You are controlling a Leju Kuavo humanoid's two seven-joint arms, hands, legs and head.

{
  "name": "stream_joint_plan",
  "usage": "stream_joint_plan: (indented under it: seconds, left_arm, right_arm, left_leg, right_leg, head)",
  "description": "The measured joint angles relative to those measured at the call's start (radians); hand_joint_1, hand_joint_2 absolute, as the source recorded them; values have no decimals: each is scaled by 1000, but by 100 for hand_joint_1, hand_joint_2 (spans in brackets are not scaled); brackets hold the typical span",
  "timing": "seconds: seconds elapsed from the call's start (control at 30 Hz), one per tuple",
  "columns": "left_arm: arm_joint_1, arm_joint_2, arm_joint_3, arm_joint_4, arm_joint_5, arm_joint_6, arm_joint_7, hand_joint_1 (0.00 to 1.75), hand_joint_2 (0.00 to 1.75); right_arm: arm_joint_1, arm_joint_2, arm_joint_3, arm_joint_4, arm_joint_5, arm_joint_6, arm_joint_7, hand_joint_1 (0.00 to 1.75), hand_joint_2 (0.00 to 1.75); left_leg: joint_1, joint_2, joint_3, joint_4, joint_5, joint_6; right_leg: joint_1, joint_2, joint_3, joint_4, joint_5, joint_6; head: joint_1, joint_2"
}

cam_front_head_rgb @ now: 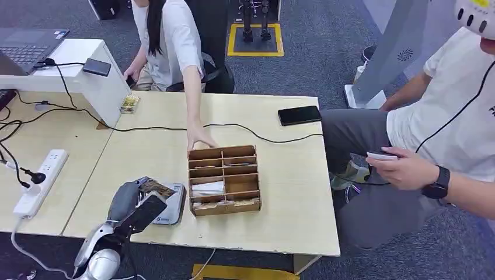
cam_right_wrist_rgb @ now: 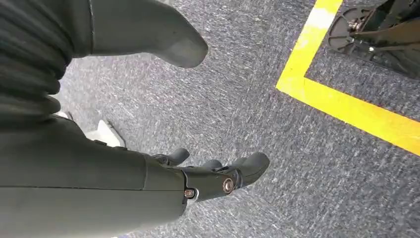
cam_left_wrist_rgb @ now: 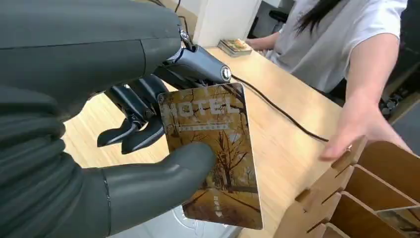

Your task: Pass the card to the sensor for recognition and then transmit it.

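My left hand holds a brown hotel card at the table's front left, over a flat grey sensor pad. In the left wrist view the card is pinched between the thumb and the dark fingers, its printed face showing. My right hand hangs over grey carpet with its fingers apart and nothing in it.
A wooden compartment box with cards stands right of the sensor; a person's hand rests at its back edge. A black phone, cables, a power strip and a card stack lie on the table. A second person sits right, holding a card.
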Motion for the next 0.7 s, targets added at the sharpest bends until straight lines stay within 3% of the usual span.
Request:
stream_joint_plan:
  seconds: [0.2,0.47,0.7]
  left_arm:
    - [-1,-15,-7,23,-41,23,9,175,175]
    - [-9,-21,-7,80,-179,69,40,175,175]
    - [-16,-21,-6,117,-201,81,41,175,175]
  right_arm:
    - [0,0,0,0,1,1,0,0,175]
    - [-1,0,0,0,18,0,0,0,175]
    - [-3,2,0,0,18,-3,-5,0,175]
  left_leg:
    - [0,0,0,0,0,0]
    - [0,0,0,0,0,0]
    - [0,0,0,0,0,0]
  right_leg:
    - [0,0,0,0,0,0]
    - [0,0,0,0,0,0]
    - [0,0,0,0,0,0]
  head:
    - [0,0]
    - [0,0]
    - [0,0]
